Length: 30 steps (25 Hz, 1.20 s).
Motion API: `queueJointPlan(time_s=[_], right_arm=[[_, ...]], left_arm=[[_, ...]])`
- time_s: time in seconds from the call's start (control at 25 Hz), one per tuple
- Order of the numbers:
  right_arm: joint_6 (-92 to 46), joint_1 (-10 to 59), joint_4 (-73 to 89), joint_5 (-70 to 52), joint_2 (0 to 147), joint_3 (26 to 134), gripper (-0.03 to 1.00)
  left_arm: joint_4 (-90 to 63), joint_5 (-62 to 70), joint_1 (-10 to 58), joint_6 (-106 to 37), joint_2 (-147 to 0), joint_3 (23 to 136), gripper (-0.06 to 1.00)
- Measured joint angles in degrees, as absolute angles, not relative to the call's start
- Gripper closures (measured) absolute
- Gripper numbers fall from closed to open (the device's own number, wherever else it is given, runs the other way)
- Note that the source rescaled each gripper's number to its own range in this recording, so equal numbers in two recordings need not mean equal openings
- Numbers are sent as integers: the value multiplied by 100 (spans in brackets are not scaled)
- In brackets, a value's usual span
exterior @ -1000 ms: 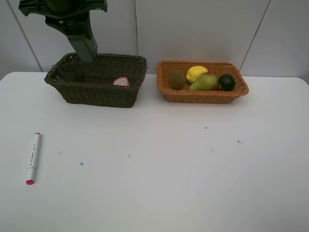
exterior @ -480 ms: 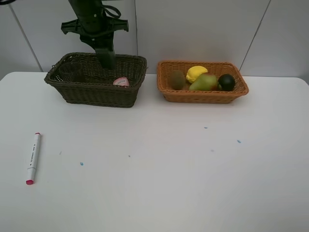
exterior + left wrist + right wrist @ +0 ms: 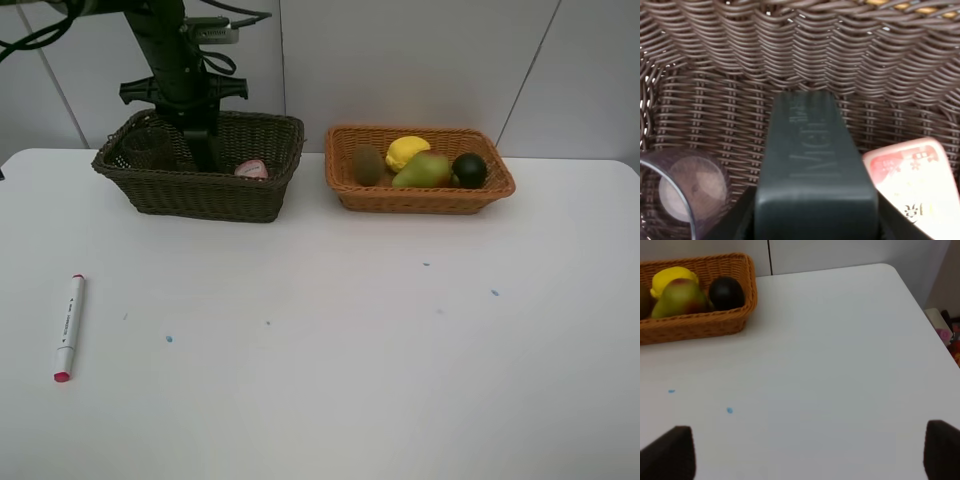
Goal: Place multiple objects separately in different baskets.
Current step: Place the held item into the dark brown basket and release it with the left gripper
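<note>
The dark pump bottle point(image 3: 816, 175), a flat-sided dark green plastic container, is low inside the deep dark brown woven wicker basket point(image 3: 262, 198) at the upper left of the high view, held by the left gripper point(image 3: 198, 135). In the left wrist view it fills the lower centre, between the translucent mauve cup point(image 3: 677, 195) at lower left and the pink bottle point(image 3: 912, 182) at lower right. To finish this placing well, I judge it should come down into that gap without knocking either neighbour, and be freed only once it rests on the weave. The left jaws stand partly closed around the bottle. The right gripper point(image 3: 810, 452) is spread wide over bare white table point(image 3: 840, 350), holding nothing
</note>
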<state>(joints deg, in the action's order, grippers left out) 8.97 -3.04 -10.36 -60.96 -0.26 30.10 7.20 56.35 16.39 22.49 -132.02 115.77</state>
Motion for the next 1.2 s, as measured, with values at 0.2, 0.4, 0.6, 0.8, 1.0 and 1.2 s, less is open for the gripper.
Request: queueJointPlan(time_s=[0.2,0.4,0.6,0.8,1.0,1.2], right_arm=[[897,-304,-1036,-6096,-26,3010,-3],[897,-304,-1036,-6096,-26,3010,-3],[897,-304,-1036,-6096,-26,3010,-3],[897,-304,-1036,-6096,-26,3010,-3],[897,-304,-1036,-6096,-26,3010,-3],[897,-304,-1036,-6096,-26,3010,-3]], left_arm=[[493,5653,1639,2249,-13272,11577,45],[319,5736,1639,2249,-13436,11577,45],[313,5854,1639,2249,-13480,11582,45],[313,5836,1639,2149,-13480,11588,45],[313,5774,1639,1626,-13480,11588,45],[313,5767,1639,1548,-13480,11588,38]])
